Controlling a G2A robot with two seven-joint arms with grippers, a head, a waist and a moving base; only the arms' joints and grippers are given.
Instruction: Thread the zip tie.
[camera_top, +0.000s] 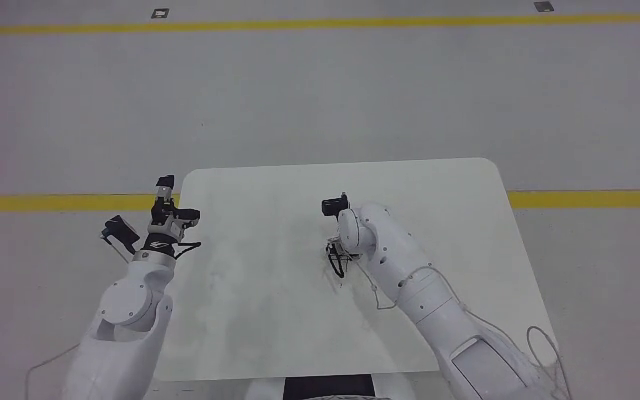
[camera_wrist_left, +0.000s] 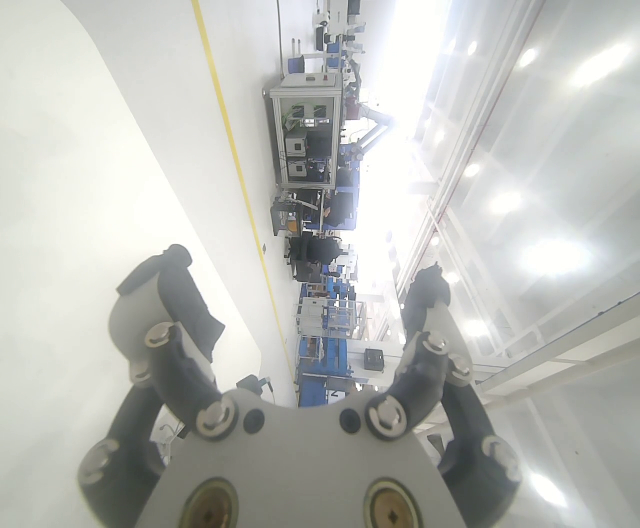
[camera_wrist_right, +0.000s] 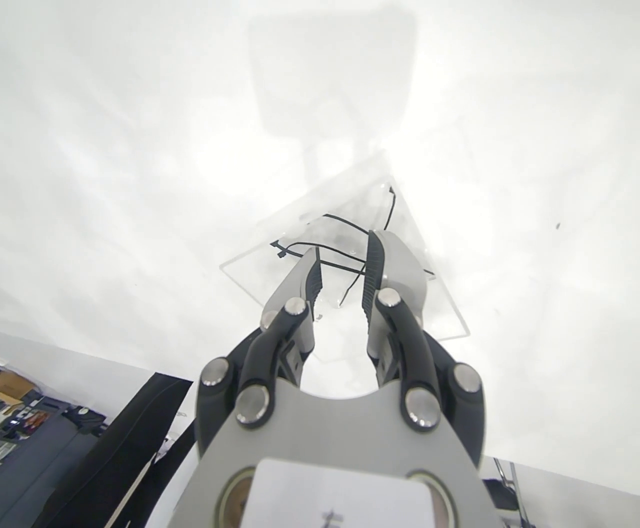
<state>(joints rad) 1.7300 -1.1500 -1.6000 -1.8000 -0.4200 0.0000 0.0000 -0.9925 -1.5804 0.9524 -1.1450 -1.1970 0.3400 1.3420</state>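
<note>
Right gripper (camera_wrist_right: 345, 250) hangs, jaws apart, over the zip tie (camera_wrist_right: 345, 223) on a clear plate (camera_wrist_right: 300, 210) near the tabletop's (camera_top: 260, 320) middle. Its thin crossing strands could slip the grip, or the plate could skid. Left gripper (camera_wrist_left: 300, 270), also apart, sits at the left edge.

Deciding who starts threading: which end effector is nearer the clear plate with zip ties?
Right. The right end effector hangs open directly over the clear plate and its black zip ties; the left end effector sits by the table's edge, well apart.
</note>
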